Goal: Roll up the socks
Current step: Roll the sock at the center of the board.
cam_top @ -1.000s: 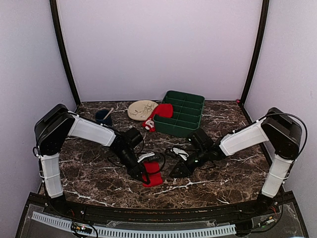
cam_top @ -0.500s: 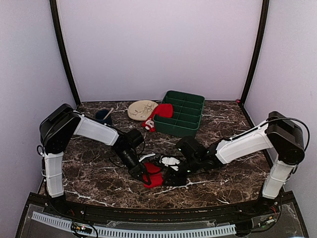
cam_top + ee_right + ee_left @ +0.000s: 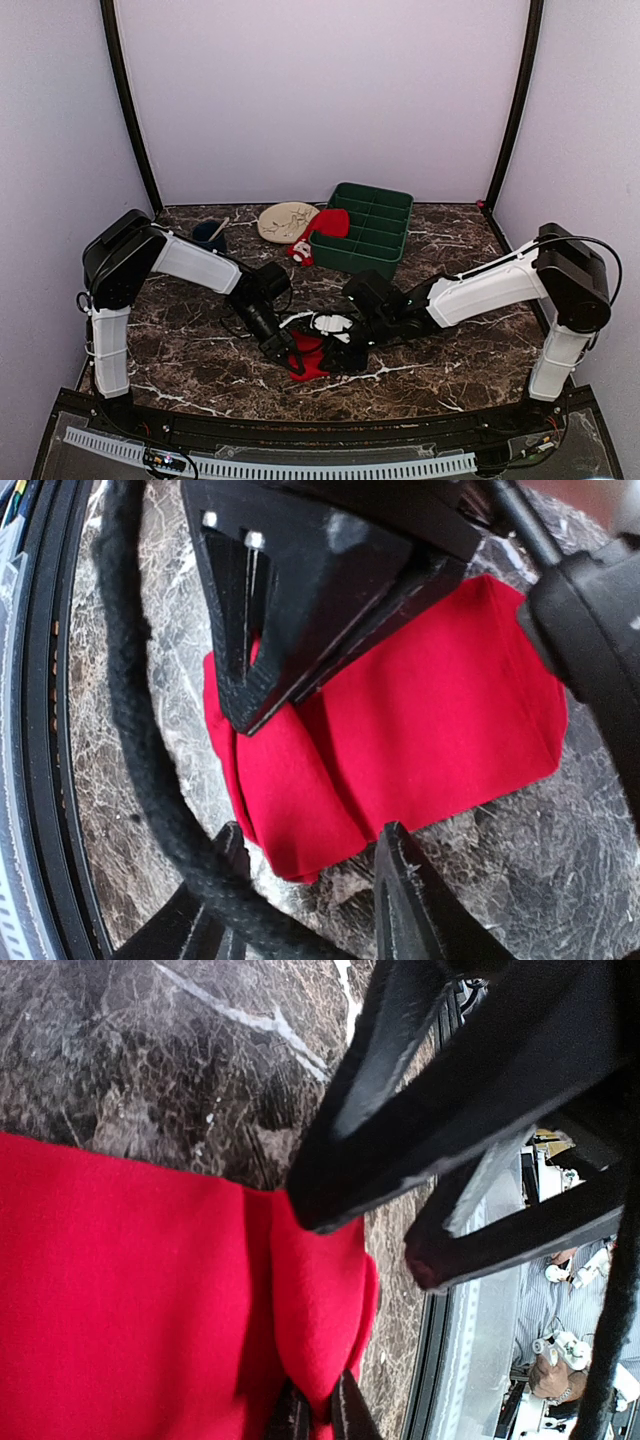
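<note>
**A:** Status on the near sock (image 3: pixel 430 700)?

**B:** The left gripper (image 3: pixel 318 1415) is pinched shut on a small fold at the sock's end. The rest of the red cloth runs away from its tips, flat on the table (image 3: pixel 455 365). That grip has held for the last second with no shift.

**A:** And the right side?

**B:** That's what moved. A second ago the right gripper (image 3: pixel 311 832) sat well off to the sock's side with its jaws narrower. It has swung in and now faces the left one, nearly tip to tip. Its jaws stand apart, straddling the doubled-over end. The cloth lies between the fingers (image 3: pixel 402 880), not squeezed.

**A:** What about the sock's shape?

**B:** From the top view it looks more bunched than the flat oblong it was. I'd call that one fold, not a roll yet.

**A:** So what does that mean for the task?

**B:** My read is a handover or a two-point hold. The right closes on the doubled end, then turns it over toward the left's pinch. The tips are crowded, so there's a risk of finger clash or of dragging the fold open.

**A:** And the second sock (image 3: pixel 332 222)?

**B:** It's draped on the corner of the green tray (image 3: pixel 352 258), well apart from both jaws. It isn't rolled, so most of the task is still ahead.
</note>
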You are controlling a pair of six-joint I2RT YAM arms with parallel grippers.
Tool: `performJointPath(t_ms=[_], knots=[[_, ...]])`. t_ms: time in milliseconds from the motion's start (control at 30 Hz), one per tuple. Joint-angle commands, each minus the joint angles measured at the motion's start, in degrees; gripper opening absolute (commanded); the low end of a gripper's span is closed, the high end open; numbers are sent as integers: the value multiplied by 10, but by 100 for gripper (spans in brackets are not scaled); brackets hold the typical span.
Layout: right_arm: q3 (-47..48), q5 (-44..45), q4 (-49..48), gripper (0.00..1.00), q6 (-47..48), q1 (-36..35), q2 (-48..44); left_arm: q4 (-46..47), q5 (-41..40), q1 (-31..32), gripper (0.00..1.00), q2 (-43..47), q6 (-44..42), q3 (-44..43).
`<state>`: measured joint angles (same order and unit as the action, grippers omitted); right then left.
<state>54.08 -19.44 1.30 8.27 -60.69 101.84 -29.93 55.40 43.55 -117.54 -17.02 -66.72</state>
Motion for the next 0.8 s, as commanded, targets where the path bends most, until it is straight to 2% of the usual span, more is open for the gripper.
performJointPath(t_ms=[0,567,767], knots=[[24,-9,16,41,18,-9,20,-29,-20,0,2,-17,-15,-4],[45,-18,30,41,40,-15,53,-31,-8,-1,2,-22,-17,-5],[50,-22,35,35,48,-15,61,-32,-7,-1,2,-23,-19,-6]])
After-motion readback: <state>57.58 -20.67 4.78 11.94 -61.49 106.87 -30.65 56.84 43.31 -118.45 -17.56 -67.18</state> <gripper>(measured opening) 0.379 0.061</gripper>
